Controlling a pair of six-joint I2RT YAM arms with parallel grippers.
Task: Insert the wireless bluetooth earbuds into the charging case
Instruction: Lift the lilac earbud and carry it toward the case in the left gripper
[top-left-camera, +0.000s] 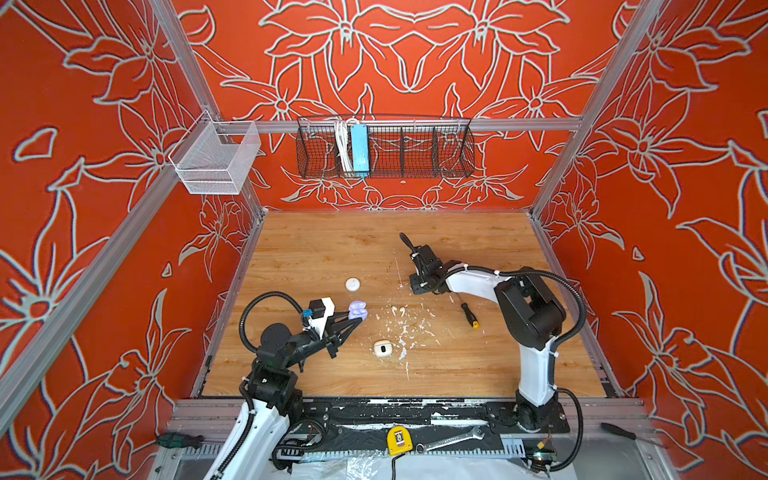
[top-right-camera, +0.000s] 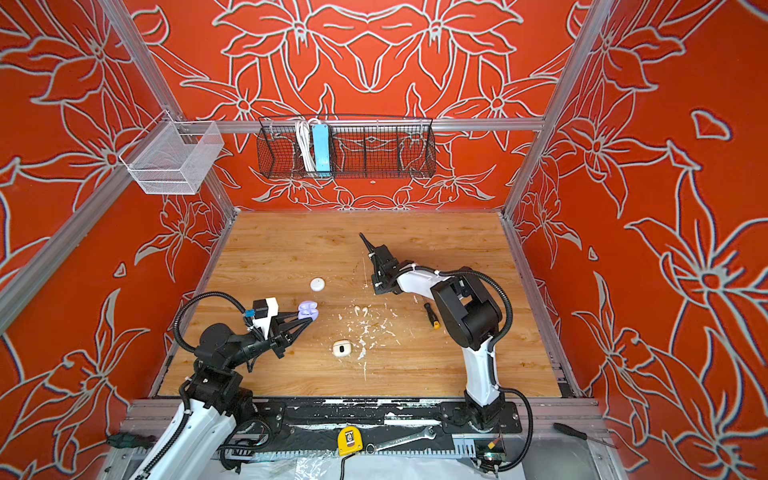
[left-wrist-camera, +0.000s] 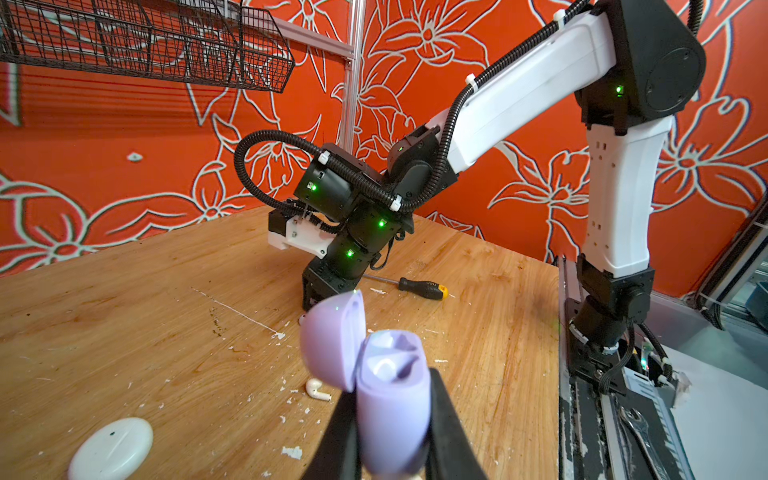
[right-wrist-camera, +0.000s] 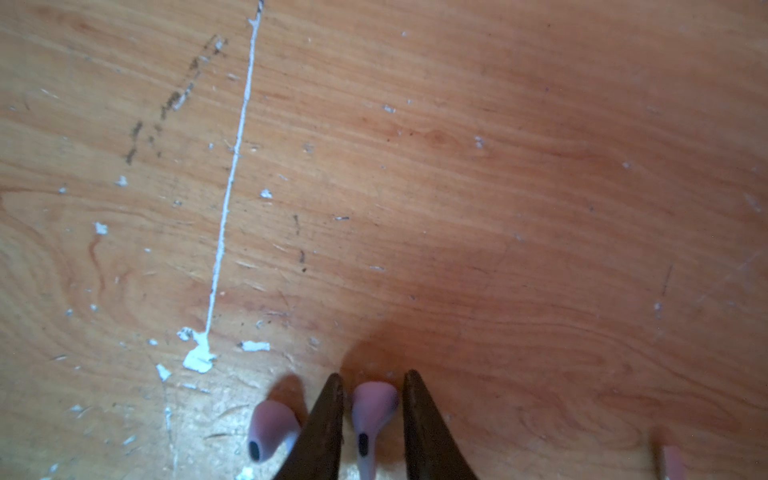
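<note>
**Lavender earbuds and charging case at mid-desk.** One lavender earbud (right-wrist-camera: 374, 409) lies on the wooden desk (top-left-camera: 332, 241) near its centre, directly between the two dark fingers of the right gripper (right-wrist-camera: 372, 374), which points down at the surface. The fingers flank the earbud closely. Whether they already pinch it cannot be told. A second lavender earbud (right-wrist-camera: 270, 428) lies just outside one finger, also on the wood. In both top views the right wrist hides the two earbuds.

The lavender charging case (left-wrist-camera: 392, 432) sits toward the desk's left edge, about midway between the front and back edges, with its lid (left-wrist-camera: 332, 340) swung open. The left gripper (top-left-camera: 360, 319) is clamped on the body of the case, one black finger on each side. The sockets of the case are empty.

Two white earbuds (top-left-camera: 398, 309) lie side by side on the desk between the case and the right arm, apart from both. A closed white round case (top-left-camera: 352, 284) rests farther back than the lavender case. A cream case (top-left-camera: 382, 348) with a dark slot lies nearer the front edge. White paint flecks (top-left-camera: 409, 328) are scattered around mid-desk. A screwdriver (top-left-camera: 469, 316) with a black-and-yellow handle lies toward the right edge, beside the right arm.
</note>
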